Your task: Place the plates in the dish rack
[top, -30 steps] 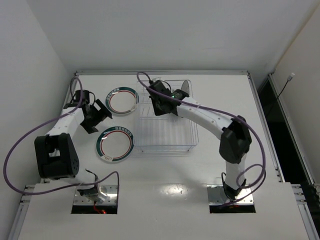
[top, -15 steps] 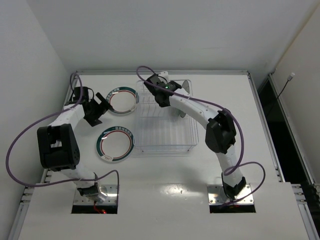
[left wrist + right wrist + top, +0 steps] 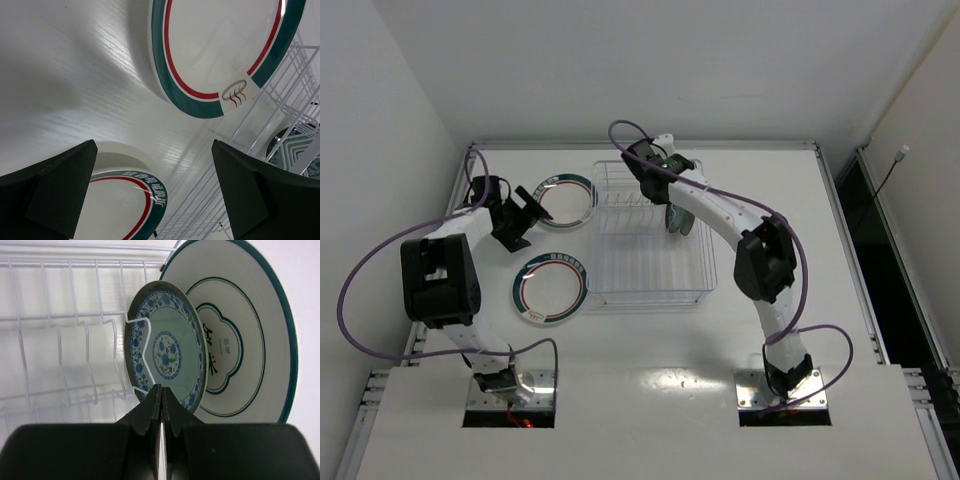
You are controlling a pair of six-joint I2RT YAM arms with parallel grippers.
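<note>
Movement: the right arm's wrist has swung from over the far-left part of the dish rack (image 3: 650,296) to its far edge, with the elbow drawn in closer. The left arm has carried its claw a little nearer the rack's far-left corner. Both plates outside the rack lie where they lay.
Left claw (image 3: 154,147): released, fingers spread wide with nothing between them. It hangs over bare worktop (image 3: 770,180) to the left of the rack, between the two flat plates.
Right claw (image 3: 161,392): clenched, fingers pressed together and gripping nothing. It sits at the far end of the rack, facing the plates stood inside it.
Far banded plate (image 3: 565,200): flat on the worktop, just beside the rack's far-left corner.
Near banded plate (image 3: 550,287): flat on the worktop, just beside the rack's near-left corner, apart from the far one.
Teal-blue patterned plate (image 3: 167,352): inside the rack on its right side, upright on edge, with a white tine (image 3: 142,347) across its face.
Teal-rimmed plate (image 3: 240,340): larger and white-faced, upright in the rack directly behind the patterned plate. Whether the two touch cannot be told.
</note>
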